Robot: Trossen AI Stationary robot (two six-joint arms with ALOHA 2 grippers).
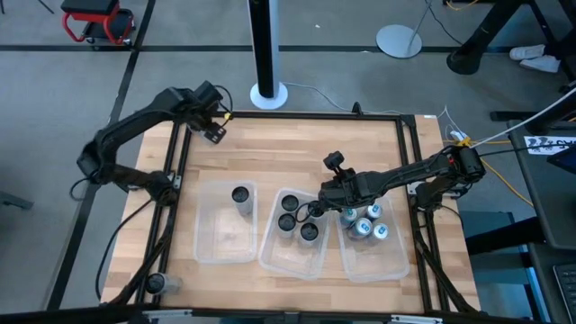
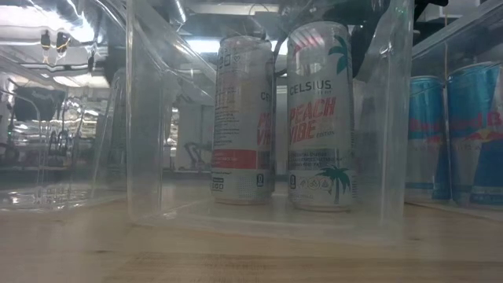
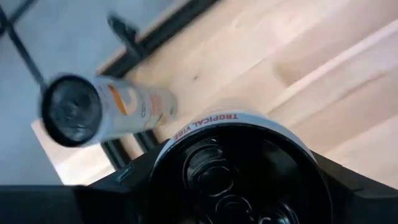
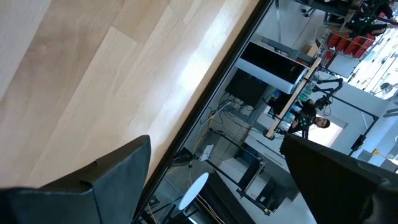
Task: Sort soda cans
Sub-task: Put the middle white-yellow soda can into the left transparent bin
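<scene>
My left gripper (image 1: 214, 130) is over the table's far left corner, shut on a soda can with a black top (image 3: 231, 177) and "TROPICAL VIBE" on its white side. A second black-topped can (image 3: 102, 111) stands on the wood at the near left corner. The left clear bin (image 1: 209, 245) holds one dark-topped can (image 1: 240, 195). The middle bin (image 1: 273, 256) holds four (image 1: 290, 202), two of which show in the low view (image 2: 318, 118). Several blue-and-silver cans (image 1: 364, 225) stand in the right bin. My right gripper (image 1: 326, 193) hangs open above the bare wood beyond the bins. My left gripper pinches the can's upper side wall (image 3: 186, 127), just below the rim, between its two fingers (image 3: 127, 186), one on each side. The fingers come from above, slanting down along the can. The can's own top hides its base.
A black metal frame (image 1: 297, 113) runs round the wooden table. Bare wood lies between the bins and the far edge. A black post on a white foot (image 1: 267, 90) stands beyond the far edge. The second black-topped can stands at the near left corner.
</scene>
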